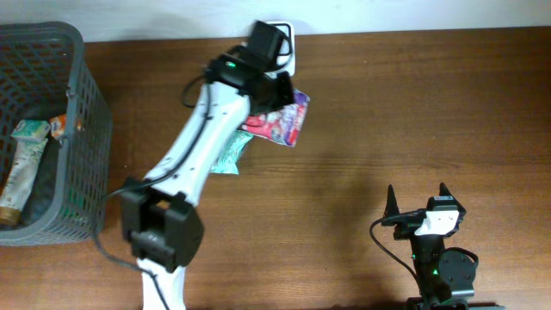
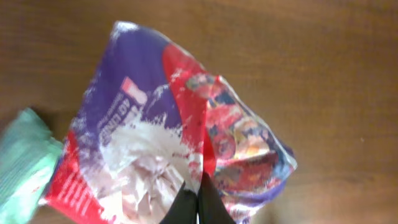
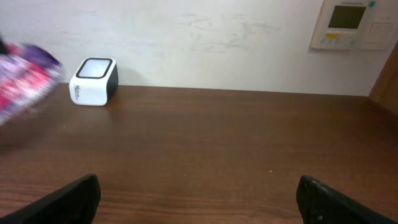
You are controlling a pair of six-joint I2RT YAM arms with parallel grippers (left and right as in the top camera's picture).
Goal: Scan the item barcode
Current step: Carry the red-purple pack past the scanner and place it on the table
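Left end effector (image 1: pixel 277 93) is pinched tight on one edge of the purple-and-red snack packet (image 2: pixel 174 137). The packet hangs off the tips, lifted clear of the bench (image 1: pixel 413 103). The scanner (image 3: pixel 94 81), a white box with a dark window on top, is just beyond the left end effector on the wall side and partly under the wrist in the overhead view. Right end effector (image 1: pixel 417 196) is wide open and holds nothing, well apart from the packet on the near side.

Step in hand, as I judge it: tossing the packet aside onto the bench. Carry looks nearly done, scan not yet confirmed.

Barcode is not visible in any view. The left wrist view shows crumpled print and white text only, so I can't tell which face carries the code.

How to scan it well:
- Turn the wrist so the code panel faces the dark window, not the wall.
- Hold it near the window but not touching.
- The film is wrinkled, so tilt slowly and pause. A crease or glare could break the read.
- The grip is on the edge only, so avoid fast swings or the packet may flop.
- If there is no read, flip to the other face.

A green pouch (image 1: pixel 231 155) lies on the bench below the left end effector, beside the packet. Keep the arm off it. The basket (image 1: pixel 86 112) is far to the left of the left end effector, out of the way.
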